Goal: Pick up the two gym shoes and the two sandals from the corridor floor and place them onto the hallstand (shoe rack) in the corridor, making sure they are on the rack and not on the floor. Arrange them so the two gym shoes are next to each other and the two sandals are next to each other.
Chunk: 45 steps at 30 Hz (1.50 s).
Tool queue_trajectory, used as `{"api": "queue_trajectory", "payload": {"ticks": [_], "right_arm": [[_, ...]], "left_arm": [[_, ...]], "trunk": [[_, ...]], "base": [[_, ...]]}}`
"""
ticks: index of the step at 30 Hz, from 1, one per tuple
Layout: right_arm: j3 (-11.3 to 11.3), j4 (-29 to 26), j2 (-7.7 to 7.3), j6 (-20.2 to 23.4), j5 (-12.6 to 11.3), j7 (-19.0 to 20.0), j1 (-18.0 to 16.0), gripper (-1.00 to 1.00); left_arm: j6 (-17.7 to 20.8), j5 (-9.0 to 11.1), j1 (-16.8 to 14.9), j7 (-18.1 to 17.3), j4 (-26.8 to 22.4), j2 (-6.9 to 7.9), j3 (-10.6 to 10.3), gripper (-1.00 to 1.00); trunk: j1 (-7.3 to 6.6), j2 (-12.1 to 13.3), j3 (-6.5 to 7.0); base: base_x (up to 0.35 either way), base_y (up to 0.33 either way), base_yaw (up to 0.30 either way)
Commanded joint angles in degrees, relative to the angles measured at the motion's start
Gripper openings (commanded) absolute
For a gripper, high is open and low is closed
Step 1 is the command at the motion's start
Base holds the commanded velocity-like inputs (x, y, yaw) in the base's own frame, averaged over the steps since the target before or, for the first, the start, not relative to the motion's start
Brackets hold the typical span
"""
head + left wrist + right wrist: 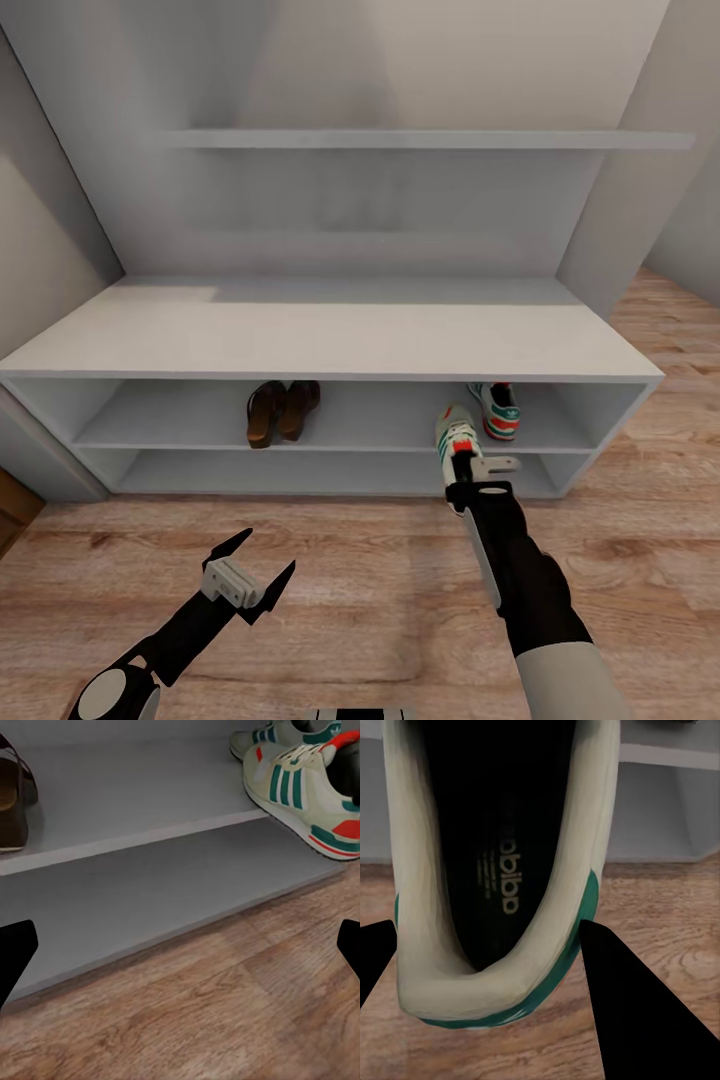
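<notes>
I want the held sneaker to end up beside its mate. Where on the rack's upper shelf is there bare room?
Bare upper shelf runs between the sandals and the shelved gym shoe, just left of it, where the right gripper brings the held gym shoe. Left of the sandals is free too. The right end looks tight.

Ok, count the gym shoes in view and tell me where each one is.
2. One gym shoe sits on the hallstand's upper shelf, at its right end. The other gym shoe is held by the right gripper at that shelf's front edge.
</notes>
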Motion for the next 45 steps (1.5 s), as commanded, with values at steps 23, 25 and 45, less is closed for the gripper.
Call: {"api": "queue_trajectory", "payload": {"ticks": [23,25,45], "right_arm": [[-1.19,12.31,0.0,-5.44,-0.36,-0.09,-5.59,-1.0],[-1.21,12.44,0.0,-5.52,-0.36,-0.09,-5.64,-1.0],[-1.24,12.63,0.0,-5.66,-0.37,-0.09,-5.74,-1.0]], "left_arm": [[0.03,0.0,0.0,-0.03,0.0,0.0,0.07,1.0],[0.05,0.0,0.0,-0.01,0.0,0.0,0.07,1.0],[0.01,0.0,0.0,-0.02,0.0,0.0,0.02,1.0]], "trunk": [[0.0,0.0,0.0],[0.0,0.0,0.0],[0.0,0.0,0.0]], "base": [[0.004,0.0,0.0],[0.021,0.0,0.0],[0.103,0.0,0.0]]}}
